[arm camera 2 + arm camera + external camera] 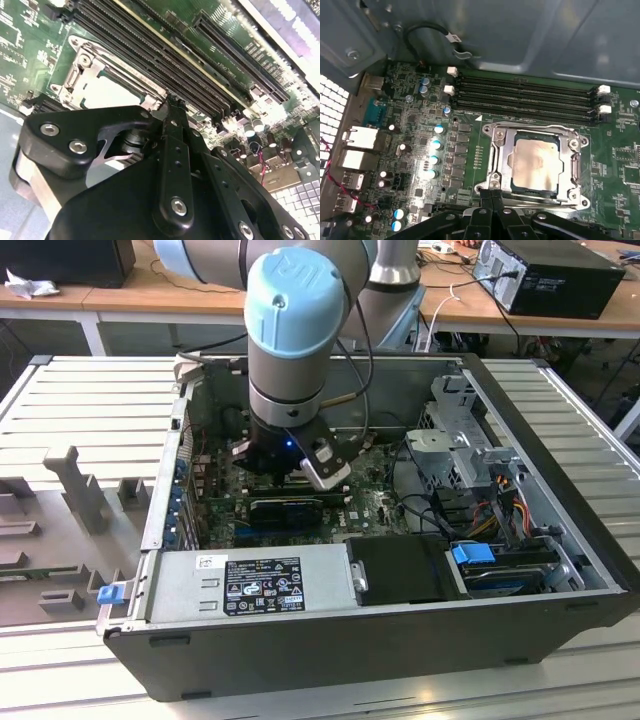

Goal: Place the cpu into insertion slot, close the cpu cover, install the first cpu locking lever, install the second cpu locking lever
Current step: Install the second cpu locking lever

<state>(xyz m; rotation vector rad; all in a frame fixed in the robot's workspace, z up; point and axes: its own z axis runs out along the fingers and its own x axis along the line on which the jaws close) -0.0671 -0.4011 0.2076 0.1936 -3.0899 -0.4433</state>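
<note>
- Pale silvery-beige square cpu [534, 164] sat in the black insertion slot [516, 184], thin silver-grey hinged cpu cover [536, 134] down over it.
- Black tool [492, 196] hung right beside the socket, fingers pinched together, holding nothing.

Both wrist views (close, perhaps overhead) share the insertion slot [535, 165].

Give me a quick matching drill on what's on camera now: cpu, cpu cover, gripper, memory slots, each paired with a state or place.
Things:
1. cpu
2. cpu cover
3. gripper
4. memory slots

States or places:
A. shut, at the socket's edge
B. long black rows beside the socket
C. seated in the insertion slot, pale top showing
D. lying flat, framing the chip

Pairs: 1-C, 2-D, 3-A, 4-B
</note>
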